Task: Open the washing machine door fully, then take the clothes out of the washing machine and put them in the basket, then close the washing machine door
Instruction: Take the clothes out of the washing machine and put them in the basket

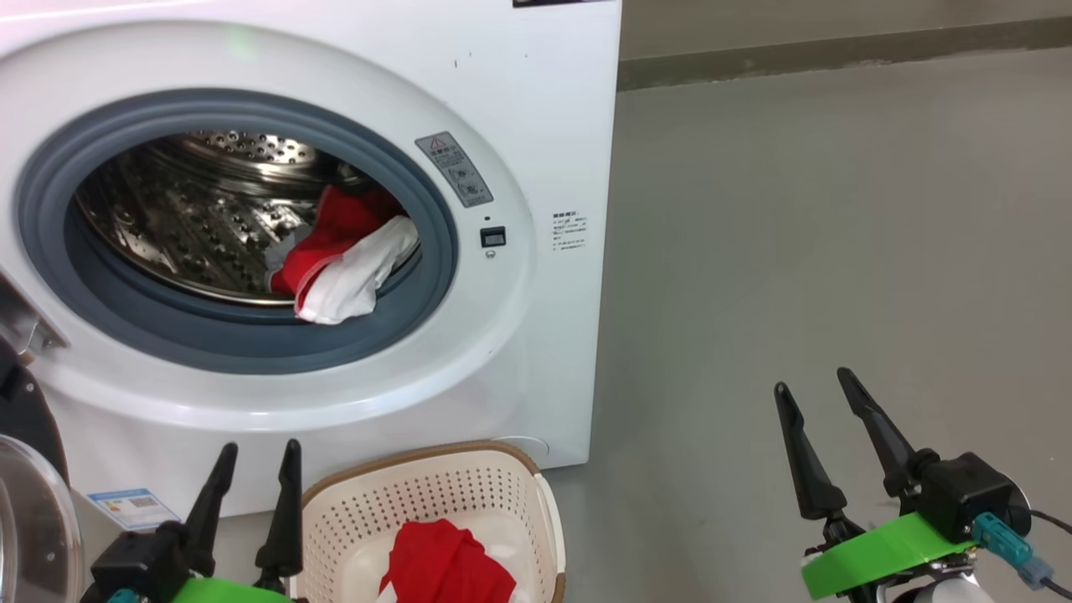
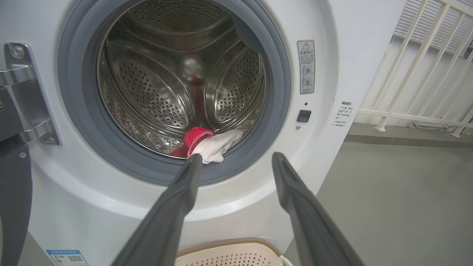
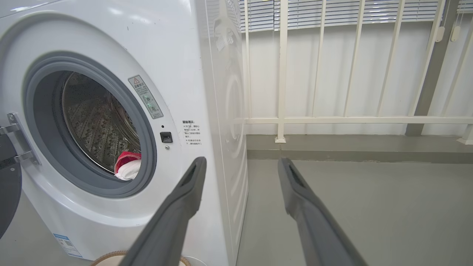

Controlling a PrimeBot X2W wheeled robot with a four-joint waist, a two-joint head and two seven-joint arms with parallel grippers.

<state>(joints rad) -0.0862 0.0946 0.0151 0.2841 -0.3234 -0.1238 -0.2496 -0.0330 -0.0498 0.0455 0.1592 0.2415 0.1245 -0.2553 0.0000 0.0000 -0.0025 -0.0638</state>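
The white washing machine (image 1: 536, 126) stands with its door (image 1: 29, 494) swung wide open at the far left, black rim and glass bowl partly in view. Red and white clothes (image 1: 347, 251) lie at the front right of the steel drum, draped onto the grey rubber ring; they also show as clothes (image 2: 207, 144) and clothes (image 3: 127, 168). The cream basket (image 1: 502, 481) sits on the floor before the machine with a red garment (image 1: 444, 565) in it. My left gripper (image 1: 258, 452) is open beside the basket, empty. My right gripper (image 1: 816, 381) is open over bare floor, empty.
Grey floor (image 1: 837, 234) spreads to the right of the machine. A white railing (image 3: 351, 120) on a raised grey kerb runs behind it. The door's metal hinge (image 2: 22, 92) is fixed at the left of the opening.
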